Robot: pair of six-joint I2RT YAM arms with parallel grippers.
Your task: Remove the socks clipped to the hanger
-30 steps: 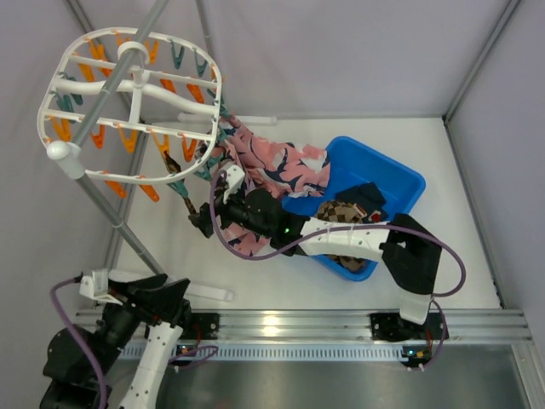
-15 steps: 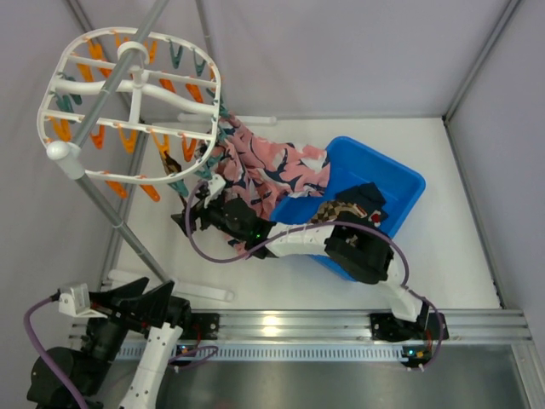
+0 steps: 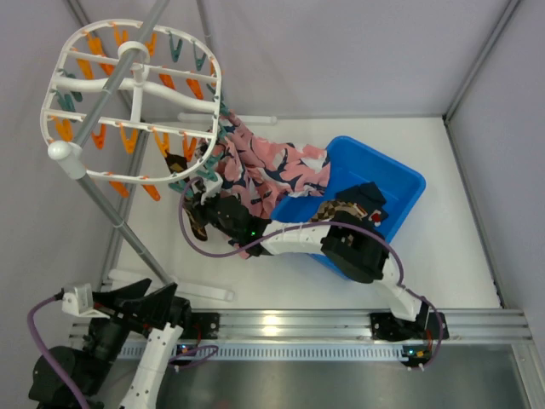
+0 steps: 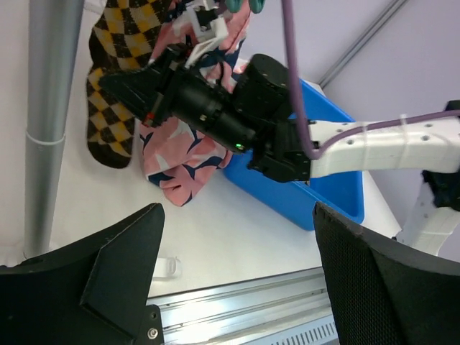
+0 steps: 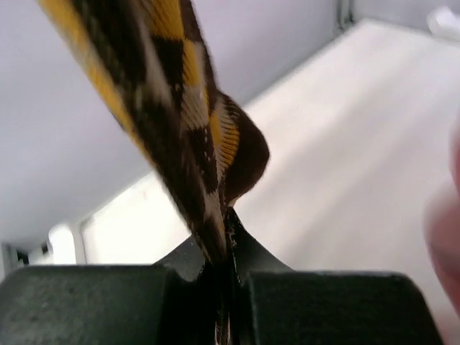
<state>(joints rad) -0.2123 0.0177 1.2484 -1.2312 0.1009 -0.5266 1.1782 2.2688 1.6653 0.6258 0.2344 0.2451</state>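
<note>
Top external | white table [image 3: 460, 256] | right end effector [image 5: 228, 248] clamps checkered sock [image 5: 190, 140] | left end effector [image 4: 237, 215] spread

You're looking at the white oval hanger [image 3: 174, 88] tilting at upper left, orange and teal clips lining its bars. A pink patterned cloth [image 3: 272, 162] and a brown checkered sock [image 4: 108, 93] are hanging from its right edge. A second checkered sock [image 3: 339, 210] and a navy sock [image 3: 368, 196] are lying in the blue bin [image 3: 353, 162].
</note>
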